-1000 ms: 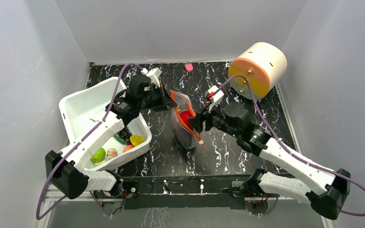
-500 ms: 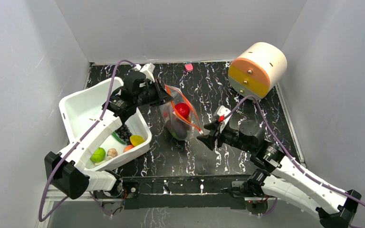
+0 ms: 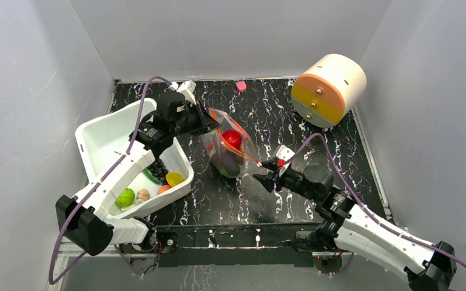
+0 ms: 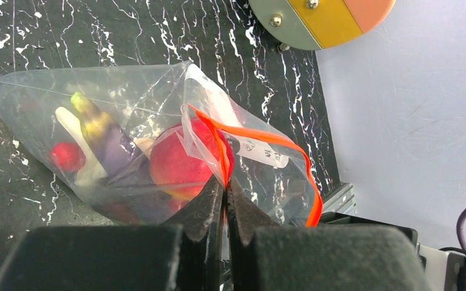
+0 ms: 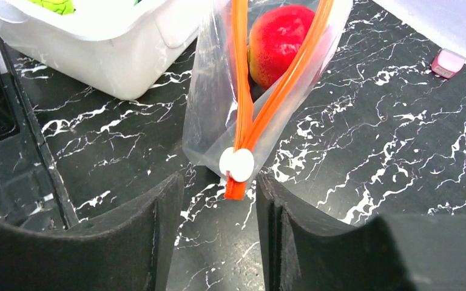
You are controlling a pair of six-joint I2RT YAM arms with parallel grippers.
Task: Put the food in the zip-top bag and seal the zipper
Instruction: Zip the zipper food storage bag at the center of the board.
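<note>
1. Zip-top bag slumps on the black marbled table with its mouth gaping. Inside are the red apple, the purple eggplant and a small red piece deeper in.
2. Your left gripper is at the bag's left end, fingers pressed together on the orange zipper and holding that end up.
3. Your right gripper is at the bag's other end with its fingers spread. The zipper's white end piece hangs just ahead of the gap, and neither finger appears to touch it.
4. Just beside the bag on its left stands a white tub. It holds a green round fruit, black grapes, a yellow piece and two smaller pieces.
5. Your left arm reaches over the tub toward the bag and hides part of what lies in it.
6. Well apart from the bag, to its right rear, lies a cream drum-shaped box with an orange, yellow and grey face.
7. Behind the bag, by the back wall, lies a small pink item.
8. Clear plastic and the two orange strips stand between your right gripper and the apple.
</note>
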